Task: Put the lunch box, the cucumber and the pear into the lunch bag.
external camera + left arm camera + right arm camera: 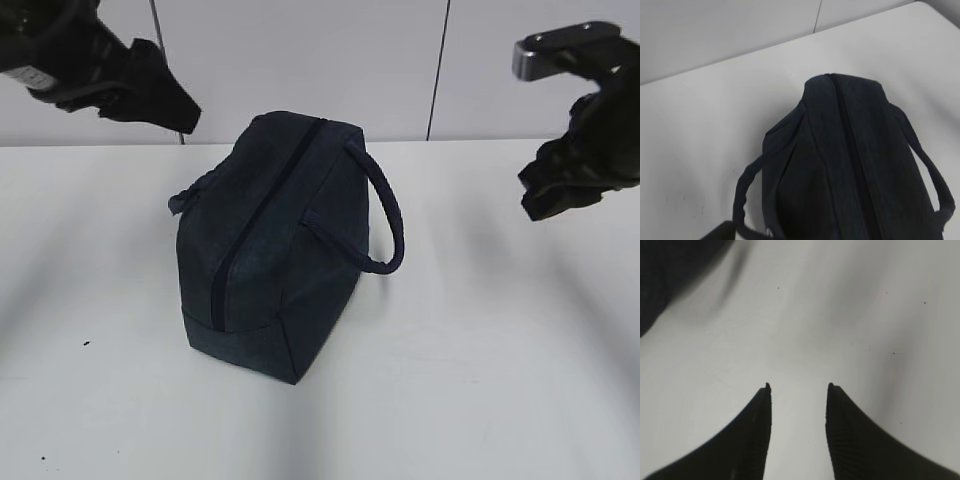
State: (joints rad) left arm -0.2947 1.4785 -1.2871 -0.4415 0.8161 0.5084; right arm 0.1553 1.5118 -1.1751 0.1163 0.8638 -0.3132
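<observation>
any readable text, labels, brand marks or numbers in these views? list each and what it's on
None readable in any view.
Lunch bag: plain dark navy fabric, no logo or tag visible on the sides shown.
Table: bare white, only a few dark specks.
Left arm: a small pale patch that could be a label, too blurred to read.
Right gripper: plain black fingers, no markings.

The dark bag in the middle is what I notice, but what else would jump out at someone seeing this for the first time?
The navy lunch bag dominates, standing alone in the middle of the white table with its top zipper closed and a loop handle on each side. Two black robot arms hang above it: the left gripper at the upper left, and the right gripper at the right with its jaws apart and empty.
</observation>
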